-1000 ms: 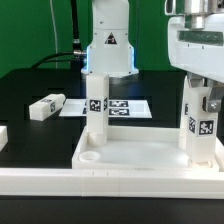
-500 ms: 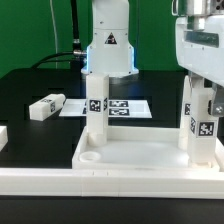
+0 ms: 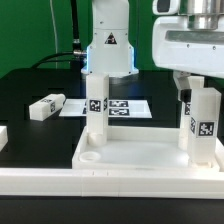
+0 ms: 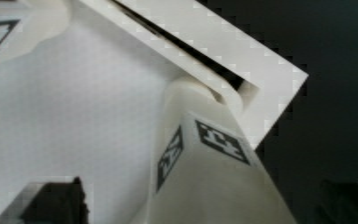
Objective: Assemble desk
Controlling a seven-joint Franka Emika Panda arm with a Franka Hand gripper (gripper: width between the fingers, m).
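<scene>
While the claw (image 3: 198,97) stands spread astride the nearer upright leg (image 3: 203,135), I'd judge it light, stiff, slick plastic: pinch 2 opposite flat faces.

Desk top (image 3: 140,150): smooth white plastic, slightly glossy. Left leg (image 3: 96,112) and right leg (image 3: 203,145): same plastic, with printed black-and-white tags. Table (image 3: 25,85): matt black.

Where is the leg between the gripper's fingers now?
The leg stands upright at the exterior view's right, in the near corner of the desk top, its top inside the open gripper.
</scene>
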